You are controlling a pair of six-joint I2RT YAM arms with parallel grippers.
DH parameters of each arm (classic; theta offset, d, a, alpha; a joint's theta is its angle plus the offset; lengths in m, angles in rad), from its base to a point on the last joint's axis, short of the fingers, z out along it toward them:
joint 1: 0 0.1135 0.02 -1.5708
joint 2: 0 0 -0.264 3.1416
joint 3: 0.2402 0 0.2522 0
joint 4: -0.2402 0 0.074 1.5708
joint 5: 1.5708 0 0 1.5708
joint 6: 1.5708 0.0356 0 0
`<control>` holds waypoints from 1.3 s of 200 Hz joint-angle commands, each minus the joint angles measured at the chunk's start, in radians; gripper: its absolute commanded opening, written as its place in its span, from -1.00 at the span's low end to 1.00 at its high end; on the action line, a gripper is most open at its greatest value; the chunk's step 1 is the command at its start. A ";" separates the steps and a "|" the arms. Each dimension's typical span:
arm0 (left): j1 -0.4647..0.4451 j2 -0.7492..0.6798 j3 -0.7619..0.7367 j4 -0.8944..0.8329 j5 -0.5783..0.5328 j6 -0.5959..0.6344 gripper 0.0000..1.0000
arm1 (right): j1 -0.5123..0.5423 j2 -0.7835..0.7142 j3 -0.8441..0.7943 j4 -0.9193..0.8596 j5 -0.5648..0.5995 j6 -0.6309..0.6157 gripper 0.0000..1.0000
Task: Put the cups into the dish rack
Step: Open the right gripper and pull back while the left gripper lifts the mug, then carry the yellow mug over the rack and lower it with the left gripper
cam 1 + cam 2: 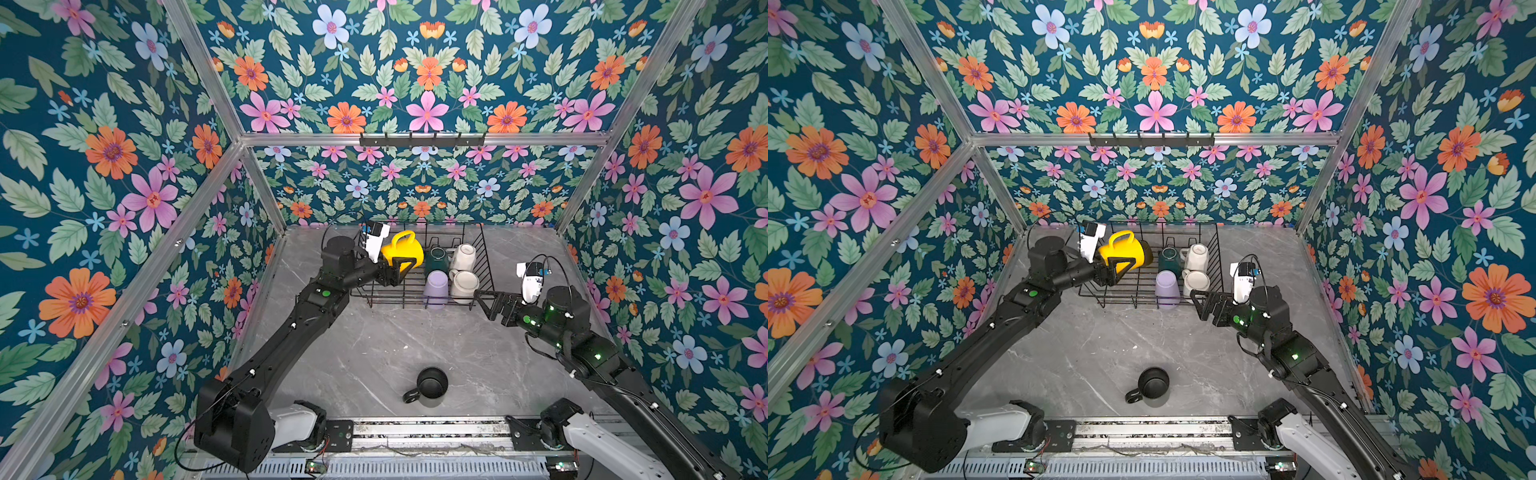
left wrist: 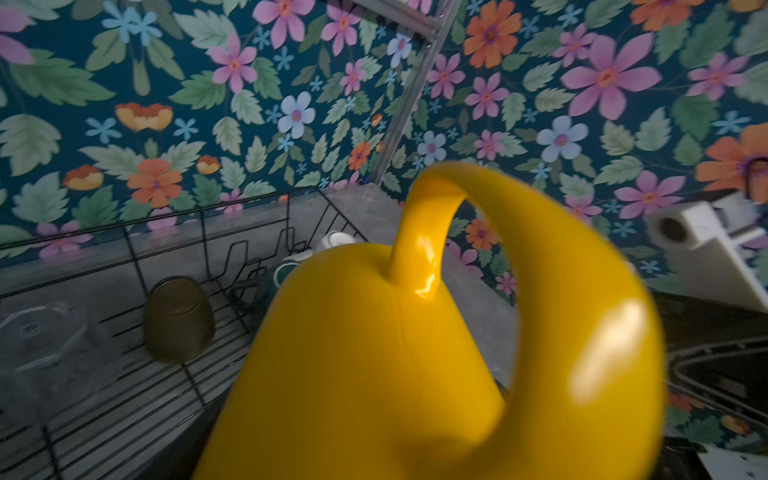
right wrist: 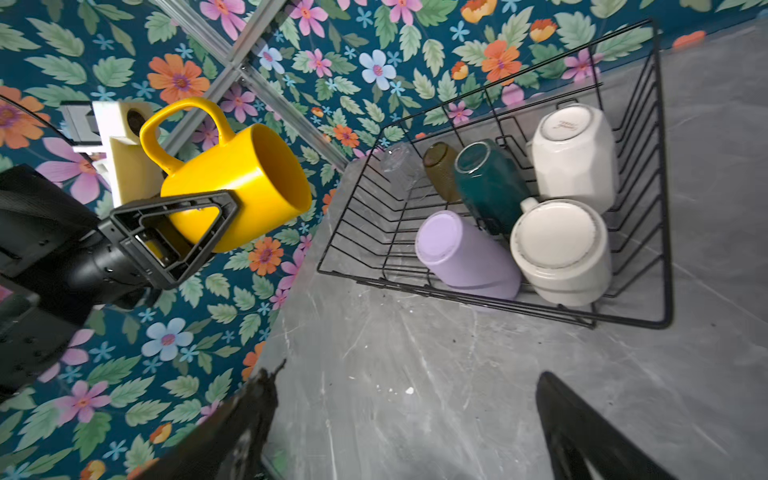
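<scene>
My left gripper (image 1: 401, 266) is shut on the yellow mug (image 1: 402, 248), which lies on its side in the air over the left half of the black wire dish rack (image 1: 484, 257). In the rack's right half, upside down, stand a lilac tumbler (image 1: 436, 289), a dark-green mug (image 1: 438, 257) and two pale mugs (image 1: 463, 254) (image 1: 464, 284). An amber glass (image 3: 440, 170) and a clear glass (image 3: 392, 160) sit at the rack's back. My right gripper (image 1: 484, 305) hangs open and empty at the rack's front right corner. A black mug (image 1: 432, 386) stands upright on the table near the front.
Grey marble table (image 1: 374, 340) between flowered walls. A black hook rail (image 1: 422, 140) hangs on the back frame. The arms' base rail (image 1: 428, 430) runs along the front edge.
</scene>
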 commanded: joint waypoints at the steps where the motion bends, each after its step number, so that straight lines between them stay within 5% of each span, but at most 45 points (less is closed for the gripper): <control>1: 0.002 0.039 0.086 -0.207 -0.197 0.069 -1.00 | 0.000 0.001 -0.001 -0.009 0.053 -0.038 0.97; 114: -0.002 0.371 0.428 -0.599 -0.546 0.132 -1.00 | 0.000 0.020 -0.024 -0.022 0.043 -0.035 0.97; 260: -0.010 0.669 0.558 -0.718 -0.616 0.138 -1.00 | 0.001 0.018 -0.039 -0.028 0.038 -0.029 0.97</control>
